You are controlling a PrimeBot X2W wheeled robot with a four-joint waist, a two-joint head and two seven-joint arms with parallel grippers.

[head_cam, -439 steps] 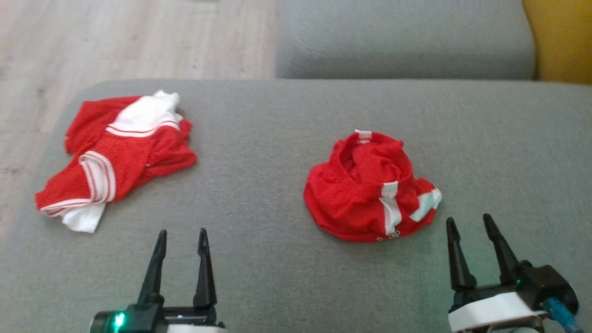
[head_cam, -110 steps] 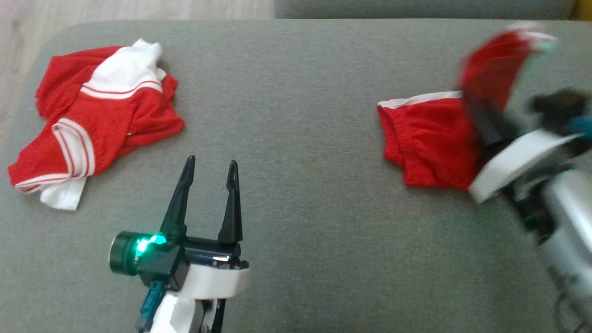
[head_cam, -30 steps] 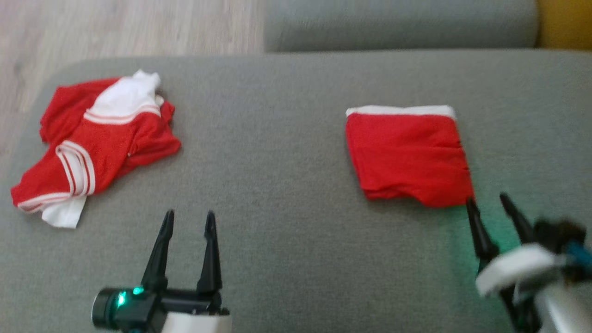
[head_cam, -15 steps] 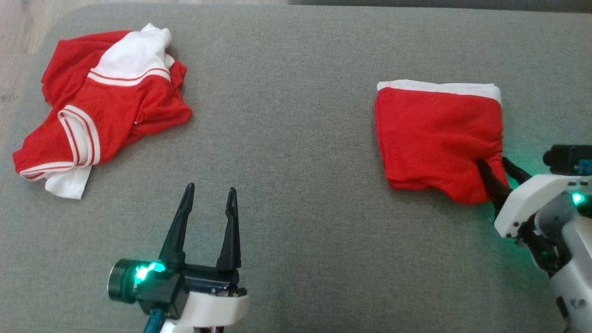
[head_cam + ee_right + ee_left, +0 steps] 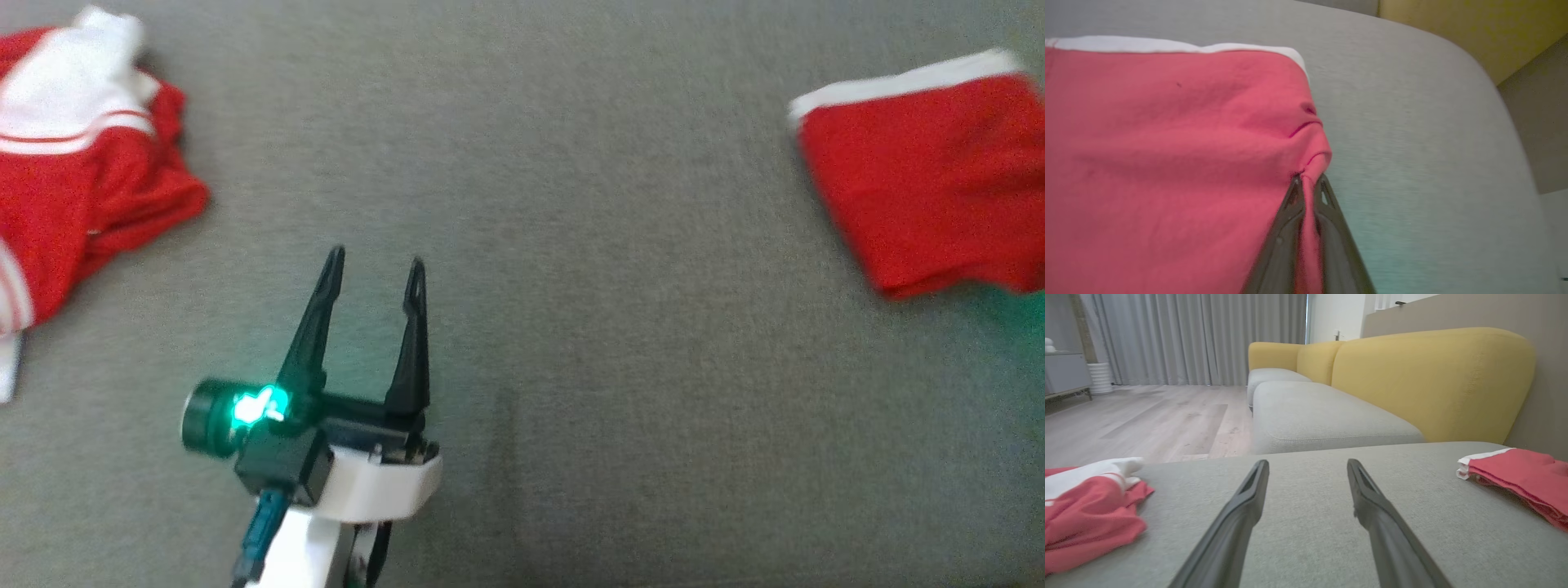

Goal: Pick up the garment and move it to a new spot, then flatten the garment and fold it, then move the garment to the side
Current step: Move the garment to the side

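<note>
You have, item by item: one folded red garment [image 5: 922, 188], white band along its far edge, on the grey cushion [image 5: 571, 163] at your robot's right. One right tool [image 5: 1308, 181], clenched on that garment's near right corner (the cloth puckers between the fingers). One left tool [image 5: 376, 258], released, fingers spread, over bare cushion and well apart from both cloths. One crumpled red-and-white garment [image 5: 73, 163], at the cushion's far left.

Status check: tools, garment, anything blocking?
Right tool shut on folded garment at its corner. Left tool open, empty, above cushion. Crumpled second garment far left, not in the way.
</note>
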